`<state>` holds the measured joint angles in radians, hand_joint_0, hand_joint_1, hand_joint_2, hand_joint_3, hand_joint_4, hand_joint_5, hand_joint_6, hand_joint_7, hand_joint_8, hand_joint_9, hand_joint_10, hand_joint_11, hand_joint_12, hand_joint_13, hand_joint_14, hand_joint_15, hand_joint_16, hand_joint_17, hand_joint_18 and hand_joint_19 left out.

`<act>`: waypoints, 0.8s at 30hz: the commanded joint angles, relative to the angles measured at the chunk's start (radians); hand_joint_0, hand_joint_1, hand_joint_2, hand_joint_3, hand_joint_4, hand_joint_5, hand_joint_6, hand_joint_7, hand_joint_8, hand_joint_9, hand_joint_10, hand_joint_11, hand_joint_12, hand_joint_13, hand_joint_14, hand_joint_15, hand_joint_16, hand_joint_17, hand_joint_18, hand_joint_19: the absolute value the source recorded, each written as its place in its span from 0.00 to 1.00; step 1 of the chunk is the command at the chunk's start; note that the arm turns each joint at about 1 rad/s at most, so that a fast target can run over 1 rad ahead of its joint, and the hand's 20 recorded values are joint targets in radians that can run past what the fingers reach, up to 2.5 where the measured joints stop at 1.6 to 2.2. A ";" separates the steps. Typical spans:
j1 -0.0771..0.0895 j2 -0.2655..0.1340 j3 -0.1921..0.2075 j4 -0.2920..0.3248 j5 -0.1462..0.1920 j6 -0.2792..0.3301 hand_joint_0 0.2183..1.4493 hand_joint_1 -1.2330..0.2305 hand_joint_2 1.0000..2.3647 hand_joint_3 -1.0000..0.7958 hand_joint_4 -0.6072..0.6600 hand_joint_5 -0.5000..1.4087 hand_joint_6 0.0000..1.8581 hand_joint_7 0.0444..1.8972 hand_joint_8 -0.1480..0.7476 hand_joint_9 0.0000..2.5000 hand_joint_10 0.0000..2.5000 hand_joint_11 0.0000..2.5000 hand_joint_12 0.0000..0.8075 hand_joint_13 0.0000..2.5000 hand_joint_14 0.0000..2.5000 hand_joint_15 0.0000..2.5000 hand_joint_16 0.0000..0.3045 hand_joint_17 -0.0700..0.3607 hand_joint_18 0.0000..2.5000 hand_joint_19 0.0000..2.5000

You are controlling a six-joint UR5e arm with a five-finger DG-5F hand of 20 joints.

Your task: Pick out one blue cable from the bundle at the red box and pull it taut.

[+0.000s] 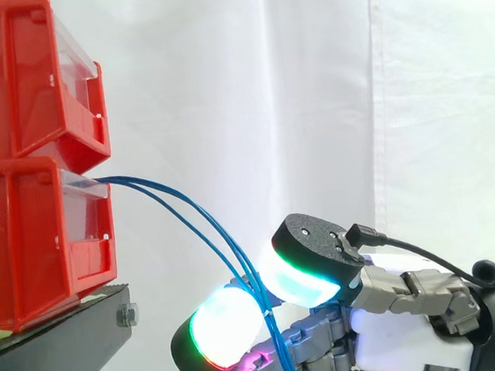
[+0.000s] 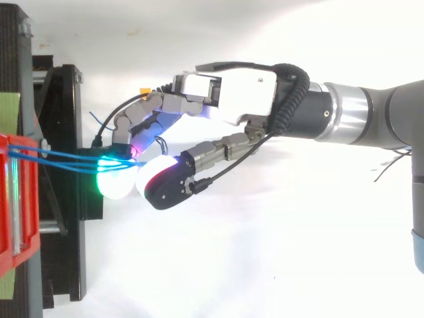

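**Desk:** Where are the cables?

**Operator:** I see blue cables (image 1: 178, 202) leaving the front lip of the lower bin (image 1: 22, 236), which sits on the stand (image 1: 60, 342). They bow down and away from the bin and pass between opposing pads (image 1: 310, 272) of the hand (image 2: 232, 93). Below the pads they drop out at the bottom of the side view. From above, they run almost straight from the bin to the pads.

**Desk:** Hand state?

**Operator:** The fingers are curled and the pads are closed together with the strands between them. I judge it a pinch. I cannot tell whether one strand or more is caught, because they lie side by side at the pads.

**Desk:** Handling?

**Operator:** Thin, light and limp, in my judgement. The jacket looks smooth, so I expect it to slide through rounded pads under a weak pinch. A hard pull could strain the end fixed in the bin. The bow in the span tells me there is slack, so the cables are not yet taut.

**Desk:** Where should it be held?

**Operator:** On the free span, clear of the bin. The strands sit further apart in the middle of the span, so I would single one out there.
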<state>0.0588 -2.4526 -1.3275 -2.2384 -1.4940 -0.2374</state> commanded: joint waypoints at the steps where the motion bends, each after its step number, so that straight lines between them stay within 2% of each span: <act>1: -0.005 0.000 0.002 0.003 0.000 -0.014 0.26 0.47 0.01 0.34 0.57 0.17 0.43 0.42 0.48 0.30 0.01 0.16 0.45 0.28 0.01 0.13 0.17 0.44 0.26 0.27; 7: -0.007 0.000 0.002 0.003 0.000 -0.033 0.26 0.47 0.01 0.34 0.58 0.17 0.42 0.42 0.48 0.31 0.01 0.16 0.46 0.28 0.01 0.13 0.17 0.44 0.26 0.27; 12: -0.007 0.000 0.002 0.000 0.000 -0.037 0.25 0.48 0.01 0.33 0.57 0.18 0.38 0.48 0.48 0.31 0.01 0.16 0.46 0.28 0.01 0.13 0.18 0.44 0.26 0.27; 14: -0.007 0.000 -0.001 -0.003 0.001 -0.037 0.25 0.48 0.01 0.34 0.56 0.18 0.37 0.48 0.48 0.31 0.01 0.16 0.46 0.28 0.01 0.13 0.18 0.44 0.26 0.27; 15: -0.008 0.000 -0.001 -0.003 0.001 -0.037 0.28 0.50 0.01 0.38 0.55 0.18 0.37 0.50 0.47 0.31 0.01 0.16 0.45 0.28 0.01 0.14 0.17 0.43 0.25 0.28; 18: -0.010 0.000 -0.001 -0.010 0.001 -0.037 0.29 0.52 0.02 0.42 0.54 0.19 0.37 0.50 0.47 0.31 0.01 0.16 0.44 0.28 0.01 0.14 0.17 0.43 0.25 0.28; 24: -0.010 0.001 0.002 -0.010 0.000 -0.037 0.28 0.51 0.01 0.40 0.55 0.19 0.37 0.50 0.47 0.31 0.01 0.16 0.45 0.28 0.01 0.14 0.17 0.43 0.25 0.28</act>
<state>0.0491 -2.4526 -1.3270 -2.2519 -1.4927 -0.2746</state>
